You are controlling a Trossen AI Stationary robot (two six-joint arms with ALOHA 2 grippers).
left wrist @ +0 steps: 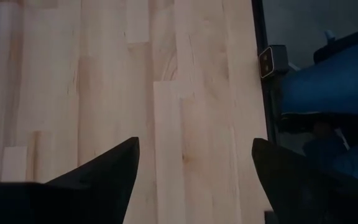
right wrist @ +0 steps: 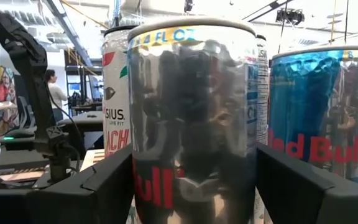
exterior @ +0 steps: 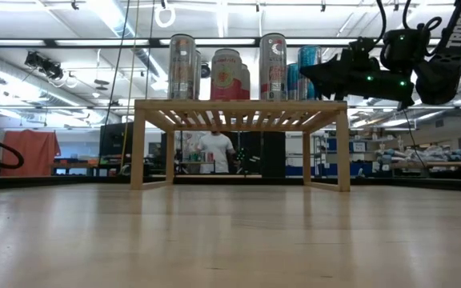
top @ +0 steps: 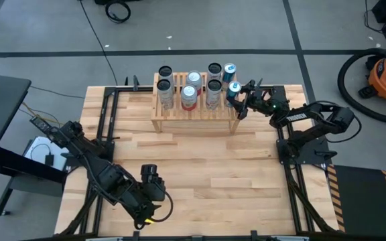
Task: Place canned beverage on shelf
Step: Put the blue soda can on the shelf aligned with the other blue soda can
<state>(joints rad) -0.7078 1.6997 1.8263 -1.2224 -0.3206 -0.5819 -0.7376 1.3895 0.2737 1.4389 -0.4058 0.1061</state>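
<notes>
The light wooden shelf (top: pixel 194 117) stands at the table's far middle with several cans on its slatted top; it also shows in the low view (exterior: pixel 241 108). My right gripper (top: pixel 241 100) is at the shelf's right end, part open around a silver-blue beverage can (right wrist: pixel 191 118), which also shows in the high view (top: pixel 232 91) and the low view (exterior: pixel 307 72). My left gripper (top: pixel 150 174) waits open and empty over the near left of the table, as the left wrist view (left wrist: pixel 194 180) shows. My right gripper has the can's lower side wall (right wrist: pixel 143 186) between its two fingers, one on each side. The fingers come level from the table's right side. The can is upright, and its base seems to stand on the shelf's slatted top (exterior: pixel 326 102).
A blue can (right wrist: pixel 319 112) stands close beside the silver-blue can and a peach-labelled can (right wrist: pixel 115 106) behind it; more cans (top: pixel 189 90) fill the shelf's left and middle. The bare wooden table (top: pixel 206 167) lies in front of the shelf. A person (exterior: pixel 216 150) stands beyond the table.
</notes>
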